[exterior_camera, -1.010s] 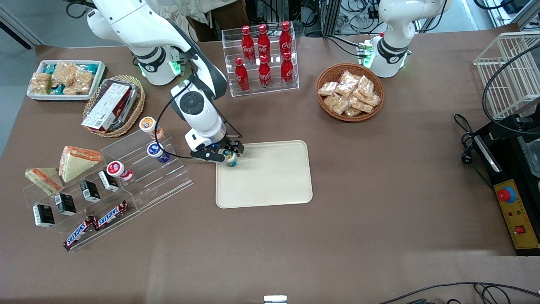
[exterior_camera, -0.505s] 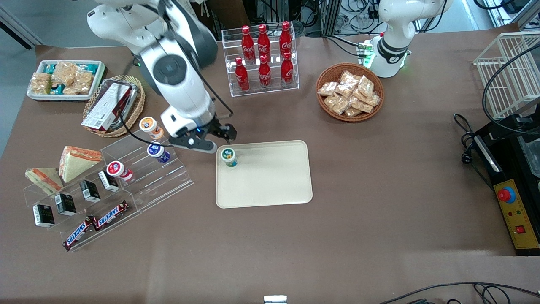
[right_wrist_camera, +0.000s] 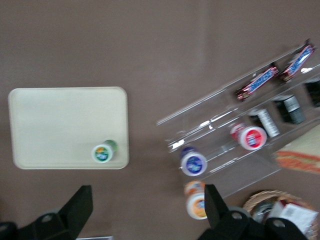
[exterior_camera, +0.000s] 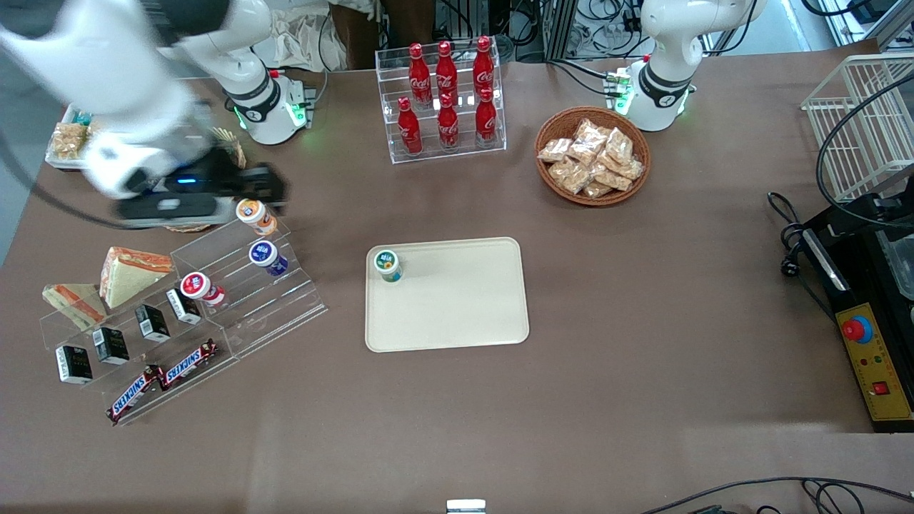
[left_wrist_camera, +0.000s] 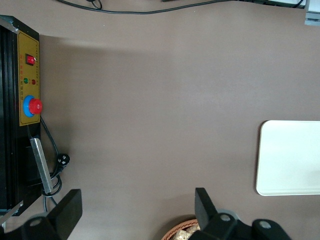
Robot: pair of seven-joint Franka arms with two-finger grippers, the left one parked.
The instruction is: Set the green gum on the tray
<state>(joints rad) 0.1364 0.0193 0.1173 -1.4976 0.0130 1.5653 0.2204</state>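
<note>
The big brown table (exterior_camera: 643, 400) holds a flat cream tray with round corners (exterior_camera: 457, 307). The robot's black gripper (exterior_camera: 268, 187) hangs high near the clear plastic shelf (exterior_camera: 271, 300), fingers spread wide, holding nothing. The little green gum can with a green-and-white lid (exterior_camera: 388, 264) stands upright in the tray's corner nearest the shelf. It looks light, hard and smooth, so grab its round sides.

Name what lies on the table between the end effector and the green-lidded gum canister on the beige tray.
In the front view, the orange-lidded canister and blue-lidded canister on the clear acrylic stepped rack lie between the open end effector and the green gum canister on the cream-beige tray.
</note>
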